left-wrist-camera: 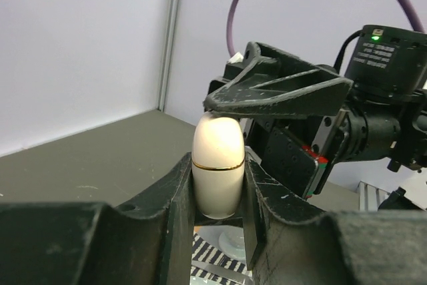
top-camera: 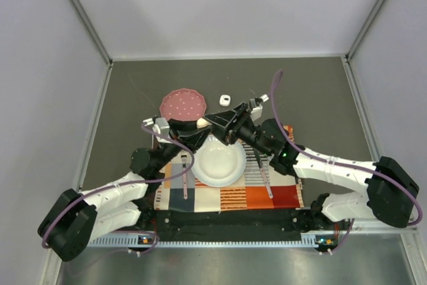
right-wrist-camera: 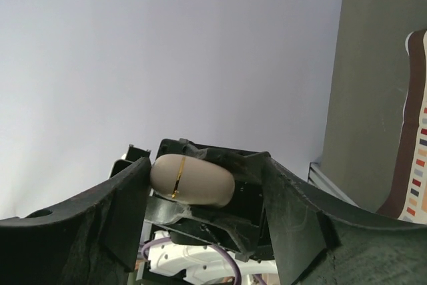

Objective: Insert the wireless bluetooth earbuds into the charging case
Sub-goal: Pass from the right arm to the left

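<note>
While aloft, case (left-wrist-camera: 217, 165) near white plate (top-camera: 219, 165)

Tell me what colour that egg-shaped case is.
The charging case is cream with a thin gold band; left wrist view.

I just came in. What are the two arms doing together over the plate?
The left gripper holds a cream, egg-shaped charging case upright between its fingers, above the white plate on the patterned placemat. The case looks closed at its gold seam. The right gripper is open around the top end of the case, with one finger against it and the other apart. Neither gripper holds an earbud, and none can be clearly seen.
</note>
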Tool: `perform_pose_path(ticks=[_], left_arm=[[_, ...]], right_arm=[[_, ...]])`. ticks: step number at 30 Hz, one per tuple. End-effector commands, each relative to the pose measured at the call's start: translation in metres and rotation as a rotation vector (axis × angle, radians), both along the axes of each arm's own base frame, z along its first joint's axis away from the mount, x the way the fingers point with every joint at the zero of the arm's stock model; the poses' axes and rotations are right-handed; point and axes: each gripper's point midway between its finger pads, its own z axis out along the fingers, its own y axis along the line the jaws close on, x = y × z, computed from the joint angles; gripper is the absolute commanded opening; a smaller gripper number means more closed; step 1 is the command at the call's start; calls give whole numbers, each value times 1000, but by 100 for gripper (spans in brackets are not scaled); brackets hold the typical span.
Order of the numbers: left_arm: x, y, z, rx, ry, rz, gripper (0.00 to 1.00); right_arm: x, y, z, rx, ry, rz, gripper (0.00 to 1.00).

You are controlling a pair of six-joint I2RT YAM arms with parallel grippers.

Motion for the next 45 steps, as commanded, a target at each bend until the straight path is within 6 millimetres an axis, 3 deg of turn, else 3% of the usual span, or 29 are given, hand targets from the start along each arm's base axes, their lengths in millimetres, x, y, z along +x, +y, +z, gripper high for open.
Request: perform_pose_path(ticks=[1,10,13,22,28,33,36,40,44,45], left_arm=[[-20,6,37,-63,-158,-27,0],[-17,6,35,-50,-149,-13,0],[-13,7,32,-47,-137,7,0],[-7,8,28,-11,-121,39,0],[-8,10,32,-29,-120,41,12],[-9,11,34,-40,-122,39,16],[-9,10,34,-43,-120,37,18],[-12,11,36,-43,-128,32,2],[-18,13,36,-38,-147,23,0],[-19,13,34,-30,-153,21,0]], right_arm=[[-9,10,20,33,-46,44,66],[-9,7,19,53,-35,40,56],[-10,6,21,52,-36,41,46],[-9,-3,16,20,-19,6,30],[-9,-1,14,13,-16,13,27],[-9,2,12,13,-11,20,25],[-8,2,11,11,-9,18,25],[-7,1,9,-4,-16,9,27],[-4,-9,13,-46,-78,-39,46],[-2,-16,16,-66,-92,-73,56]])
